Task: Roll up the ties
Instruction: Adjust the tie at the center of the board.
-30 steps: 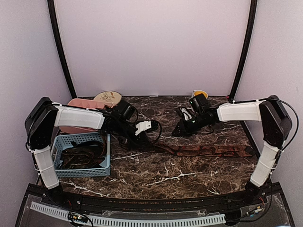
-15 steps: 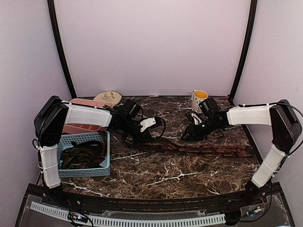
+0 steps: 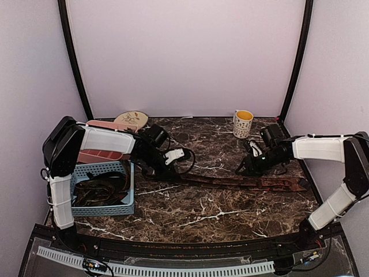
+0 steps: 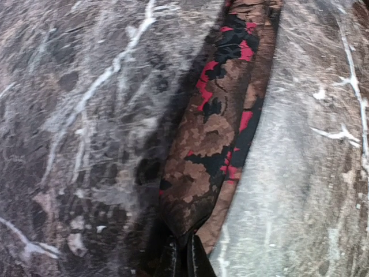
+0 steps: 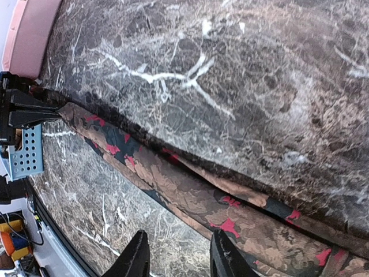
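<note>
The left pincer (image 4: 184,261) is clamped shut on the narrow tip of a reddish-brown patterned tie (image 3: 225,180). The right pincer (image 5: 179,257) hangs just over the same tie further along, its jaws apart and nothing between them. Between the two, the tie lies flat and fairly straight across the marbled table (image 3: 202,213), the wide end out toward the right edge. No coil has been started, so the task looks to be at its opening: one tie is laid out ready and the rolling itself is all yet to do. Dark strips that are probably the other ties (image 3: 95,190) lie heaped in the blue basket (image 3: 104,210) at the left, unrolled as far as can be seen, though how many there are cannot be told from the tangle. No finished roll shows anywhere on the table. From above, the left arm hides its own fingertips. In the right wrist view the fingertips are in sight at the bottom, but whether they brush the cloth is unclear.
</note>
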You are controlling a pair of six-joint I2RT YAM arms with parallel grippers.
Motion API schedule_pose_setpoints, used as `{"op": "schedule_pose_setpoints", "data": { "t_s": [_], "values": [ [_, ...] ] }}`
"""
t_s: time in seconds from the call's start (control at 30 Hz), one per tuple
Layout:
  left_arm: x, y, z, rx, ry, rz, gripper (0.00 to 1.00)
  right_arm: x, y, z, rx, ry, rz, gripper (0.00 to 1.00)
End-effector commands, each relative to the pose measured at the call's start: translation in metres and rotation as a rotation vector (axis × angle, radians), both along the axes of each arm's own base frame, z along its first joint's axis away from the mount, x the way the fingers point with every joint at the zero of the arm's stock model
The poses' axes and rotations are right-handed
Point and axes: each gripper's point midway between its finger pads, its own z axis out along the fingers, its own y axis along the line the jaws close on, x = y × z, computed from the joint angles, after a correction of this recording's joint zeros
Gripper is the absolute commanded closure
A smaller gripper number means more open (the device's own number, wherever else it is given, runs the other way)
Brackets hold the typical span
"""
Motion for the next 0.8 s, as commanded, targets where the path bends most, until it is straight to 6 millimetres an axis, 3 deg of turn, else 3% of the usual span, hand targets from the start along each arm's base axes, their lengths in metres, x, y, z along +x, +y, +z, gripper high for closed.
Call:
{"op": "schedule_pose_setpoints", "data": {
  "t_s": [0.0, 0.13, 0.3, 0.4, 0.53, 0.63, 0.77],
  "values": [
    [-0.031, -0.01, 0.038, -0.126, 0.079, -0.107, 1.0, -0.005, 0.006, 0.008, 0.054, -0.015, 0.03, 0.65],
    [-0.047, -0.022, 0.064, -0.227, 0.122, -0.183, 0.94, -0.004, 0.014, 0.013, 0.087, -0.019, 0.042, 0.64],
    [-0.021, -0.016, 0.068, -0.147, 0.045, -0.056, 0.7, -0.002, 0.026, 0.023, 0.095, -0.05, 0.072, 0.64],
    [-0.008, -0.01, 0.081, -0.179, -0.02, 0.051, 0.66, -0.002, 0.042, 0.032, 0.096, -0.099, 0.103, 0.64],
    [-0.006, -0.007, 0.089, -0.207, -0.011, 0.101, 0.66, -0.005, 0.054, 0.027, 0.075, -0.094, 0.129, 0.64],
    [-0.023, -0.032, 0.093, -0.284, 0.047, 0.045, 0.51, -0.004, 0.044, 0.023, 0.041, -0.088, 0.095, 0.66],
    [-0.036, -0.081, 0.086, -0.295, -0.035, -0.047, 0.45, -0.006, 0.019, 0.022, 0.051, -0.063, 0.021, 0.67]
  ]
}}
